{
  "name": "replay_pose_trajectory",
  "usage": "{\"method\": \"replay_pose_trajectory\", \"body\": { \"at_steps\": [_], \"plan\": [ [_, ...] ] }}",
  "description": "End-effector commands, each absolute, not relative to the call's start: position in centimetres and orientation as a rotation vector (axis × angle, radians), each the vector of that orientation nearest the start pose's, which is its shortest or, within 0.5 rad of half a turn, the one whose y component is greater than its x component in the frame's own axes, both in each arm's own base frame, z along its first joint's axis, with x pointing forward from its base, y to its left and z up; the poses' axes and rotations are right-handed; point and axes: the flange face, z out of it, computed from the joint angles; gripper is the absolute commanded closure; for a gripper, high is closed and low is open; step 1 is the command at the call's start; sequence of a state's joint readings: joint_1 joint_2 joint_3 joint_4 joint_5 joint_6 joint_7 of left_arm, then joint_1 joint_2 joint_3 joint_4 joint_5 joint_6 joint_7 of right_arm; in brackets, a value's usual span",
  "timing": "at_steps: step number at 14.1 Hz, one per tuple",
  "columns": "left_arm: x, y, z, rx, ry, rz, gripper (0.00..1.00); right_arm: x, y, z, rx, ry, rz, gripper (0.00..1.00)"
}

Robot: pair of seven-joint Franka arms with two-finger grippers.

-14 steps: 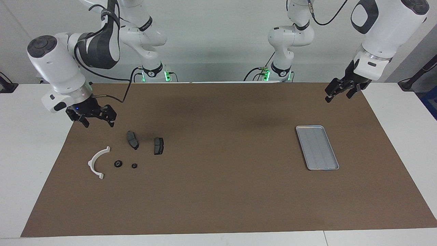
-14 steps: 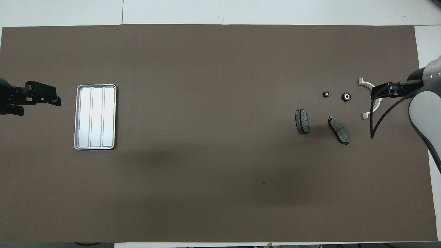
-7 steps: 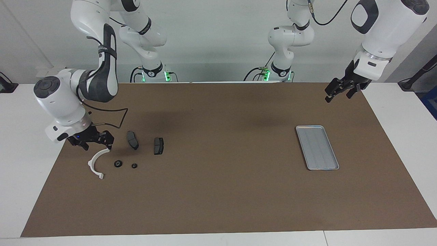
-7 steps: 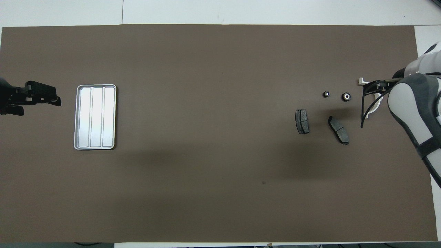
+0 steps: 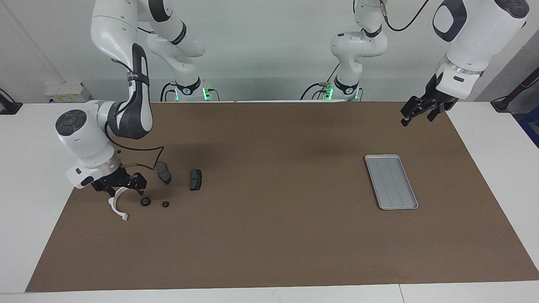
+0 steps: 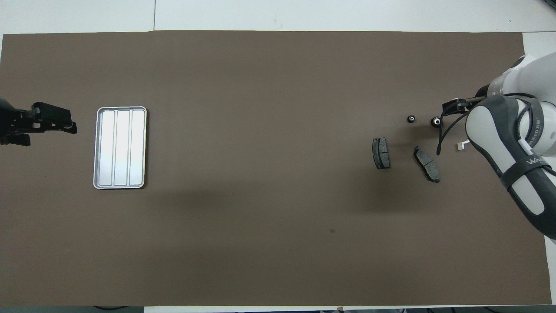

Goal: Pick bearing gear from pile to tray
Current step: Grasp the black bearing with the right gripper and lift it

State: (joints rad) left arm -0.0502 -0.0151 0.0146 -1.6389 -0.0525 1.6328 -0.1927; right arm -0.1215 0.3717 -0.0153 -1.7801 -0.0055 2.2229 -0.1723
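The pile lies at the right arm's end of the mat. It holds a larger black gear (image 5: 145, 202) (image 6: 435, 122) and a smaller one (image 5: 165, 204) (image 6: 411, 118), a white arc piece (image 5: 117, 207) (image 6: 461, 146) and two dark brake pads (image 5: 163, 172) (image 5: 196, 179). My right gripper (image 5: 125, 190) (image 6: 451, 105) stands open, low over the arc's end farther from the robots and just beside the larger gear. It holds nothing. The silver tray (image 5: 390, 181) (image 6: 120, 148) is bare. My left gripper (image 5: 417, 119) (image 6: 69, 126) waits open in the air beside the tray.
A brown mat (image 5: 273, 235) covers most of the white table. In the overhead view the right arm's forearm (image 6: 517, 165) hides most of the white arc. The brake pads (image 6: 381, 153) (image 6: 426, 164) lie nearer to the robots than the gears.
My right arm has come down and moved toward the pile, from above the mat's edge to low over the white arc. The left arm and all parts have stayed still.
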Motion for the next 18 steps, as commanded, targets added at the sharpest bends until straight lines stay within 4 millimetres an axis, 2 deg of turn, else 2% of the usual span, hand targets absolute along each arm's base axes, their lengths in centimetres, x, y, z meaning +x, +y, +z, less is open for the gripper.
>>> {"method": "replay_pose_trajectory", "body": {
  "at_steps": [1, 2, 4, 8, 11, 18],
  "plan": [
    [54.7, -2.6, 60.8, -3.168, -0.239, -0.015, 0.0, 65.7, -8.2, 33.8, -3.148, -0.074, -0.12, 0.04],
    [54.7, -2.5, 60.8, -3.168, -0.242, -0.015, 0.0, 66.0, -7.3, 33.2, -3.141, -0.083, -0.126, 0.04],
    [54.7, -2.5, 60.8, -3.168, -0.242, -0.015, 0.0, 66.0, -7.0, 32.7, -3.138, -0.087, -0.119, 0.04],
    [54.7, -2.5, 60.8, -3.168, -0.242, -0.015, 0.0, 66.1, -7.2, 31.1, -3.138, -0.099, -0.11, 0.04],
    [54.7, -2.5, 60.8, -3.168, -0.242, -0.015, 0.0, 65.4, -7.3, 29.9, -3.134, -0.123, -0.053, 0.04],
    [54.7, -2.5, 60.8, -3.168, -0.242, -0.015, 0.0, 64.5, -7.2, 29.5, -3.127, -0.138, 0.002, 0.04]
  ]
}}
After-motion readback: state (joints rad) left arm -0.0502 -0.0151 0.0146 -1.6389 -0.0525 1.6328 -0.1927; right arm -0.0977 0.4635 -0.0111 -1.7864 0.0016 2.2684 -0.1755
